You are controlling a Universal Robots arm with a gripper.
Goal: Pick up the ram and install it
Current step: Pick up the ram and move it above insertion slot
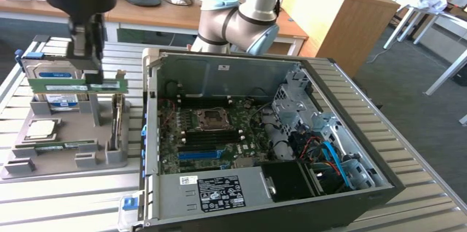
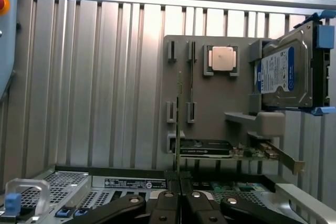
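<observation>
Now, clenches the ram, a long thin green circuit-board strip with a pale label, between the closed fingers of the dark gripper. Holds it level and on edge, up above the flat grey plastic parts holder at the exterior view's left, in front of the upright silver hard drive with a blue label. Down on that holder: a square silver processor chip, a second green strip standing on edge, a dark expansion card standing on edge. Just beside the holder, toward the exterior view's right: the open black-and-grey computer case on the ribbed metal table, with green motherboard, bright blue slot and black slots beside it. Between ram and board, the case's upright side wall with blue clips. From the wrist, shows edge-on as a thin line over the holder, pinched at the gripper.
</observation>
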